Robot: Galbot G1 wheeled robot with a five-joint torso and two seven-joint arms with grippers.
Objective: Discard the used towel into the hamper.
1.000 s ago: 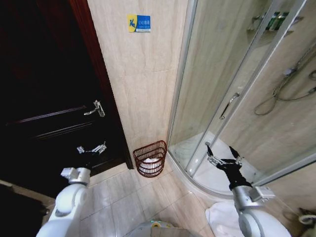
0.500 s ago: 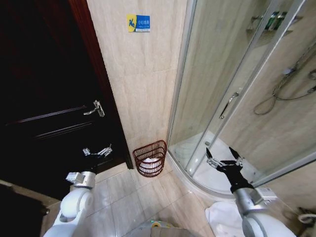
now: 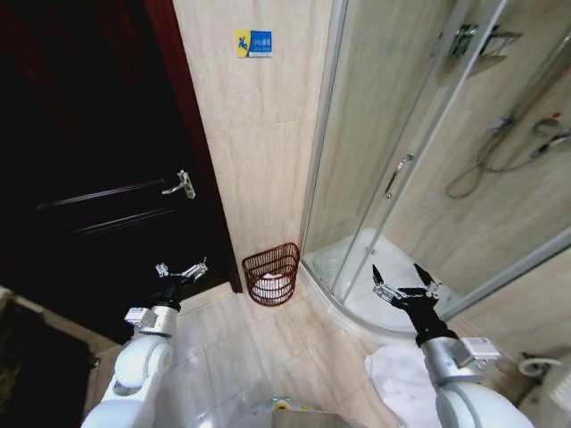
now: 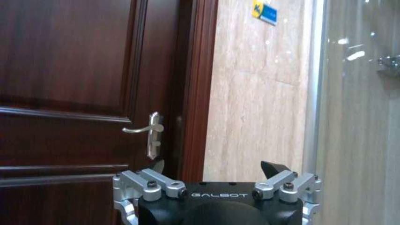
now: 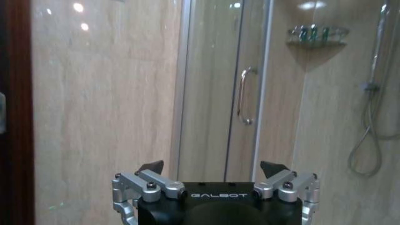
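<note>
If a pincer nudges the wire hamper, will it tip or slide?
The hamper tapers toward its base, so it probably tips easily. Open wire suggests it is light and likely slides on the glossy floor tiles. The wall behind may stop it.

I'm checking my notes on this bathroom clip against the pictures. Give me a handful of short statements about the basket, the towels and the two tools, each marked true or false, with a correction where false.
1. The hamper stands on the floor by the tiled wall, between the dark door and the shower cabin. True.
2. The hamper is empty. False: something white lies inside it.
3. The left tool holds a towel. False: it is open and holds nothing.
4. The right tool is open, in front of the shower cabin. True.
5. A white towel lies on the floor near the right arm. True.
</note>
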